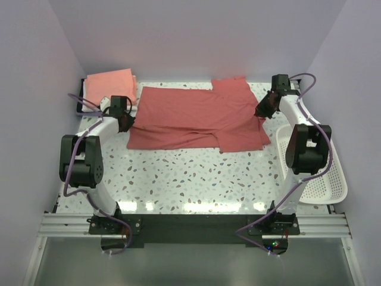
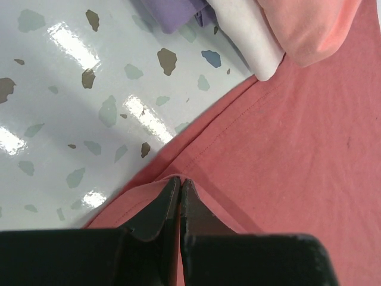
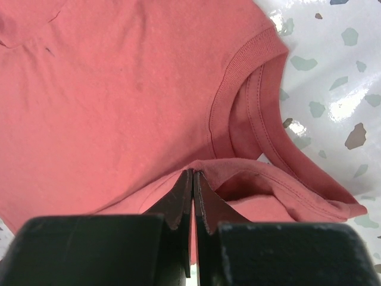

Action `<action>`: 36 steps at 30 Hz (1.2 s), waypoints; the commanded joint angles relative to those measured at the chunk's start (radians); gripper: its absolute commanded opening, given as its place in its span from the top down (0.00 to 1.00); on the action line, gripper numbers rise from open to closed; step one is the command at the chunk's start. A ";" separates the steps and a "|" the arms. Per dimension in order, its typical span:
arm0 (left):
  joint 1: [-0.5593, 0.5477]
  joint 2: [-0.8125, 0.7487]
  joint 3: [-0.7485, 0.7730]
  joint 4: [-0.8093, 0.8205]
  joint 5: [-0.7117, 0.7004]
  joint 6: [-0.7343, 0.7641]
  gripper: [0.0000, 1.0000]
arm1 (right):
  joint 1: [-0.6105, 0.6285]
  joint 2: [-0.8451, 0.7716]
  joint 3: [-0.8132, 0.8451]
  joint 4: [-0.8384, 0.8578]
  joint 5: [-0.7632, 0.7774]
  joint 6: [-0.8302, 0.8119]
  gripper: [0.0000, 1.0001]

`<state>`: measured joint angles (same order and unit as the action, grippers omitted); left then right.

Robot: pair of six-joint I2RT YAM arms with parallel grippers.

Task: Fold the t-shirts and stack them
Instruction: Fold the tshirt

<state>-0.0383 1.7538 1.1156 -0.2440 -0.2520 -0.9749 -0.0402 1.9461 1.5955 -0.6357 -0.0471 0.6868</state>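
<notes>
The left gripper (image 2: 180, 179) is pinched tight on a raised fold at the edge of the dusty-red t-shirt (image 1: 190, 119). The right gripper (image 3: 193, 173) is clamped on a ridge of the same cloth just beside the ribbed collar (image 3: 238, 71), a detail seen only from its wrist. The left wrist view shows the white tee (image 2: 250, 42) and lavender tee (image 2: 172, 12) under the salmon-pink tee (image 2: 309, 30). From above, the red shirt lies spread across the far half of the table (image 1: 196, 179), with the stack just beside its left end.
</notes>
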 commanded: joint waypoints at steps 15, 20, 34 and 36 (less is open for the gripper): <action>0.026 -0.086 -0.023 0.175 0.158 0.111 0.37 | -0.001 -0.090 -0.044 0.048 0.024 -0.041 0.42; 0.009 -0.210 -0.202 0.196 0.143 0.027 0.37 | 0.032 -0.252 -0.317 0.160 0.029 0.034 0.44; -0.064 -0.470 -0.461 0.229 0.227 0.001 0.36 | 0.097 -0.386 -0.652 0.268 0.251 0.048 0.50; -0.064 -0.484 -0.458 0.221 0.269 0.028 0.36 | 0.095 -0.352 -0.649 0.281 0.251 0.043 0.50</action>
<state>-0.0967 1.3121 0.6563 -0.0689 -0.0532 -0.9798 0.0582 1.5639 0.9409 -0.4397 0.1425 0.7261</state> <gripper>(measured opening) 0.638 0.501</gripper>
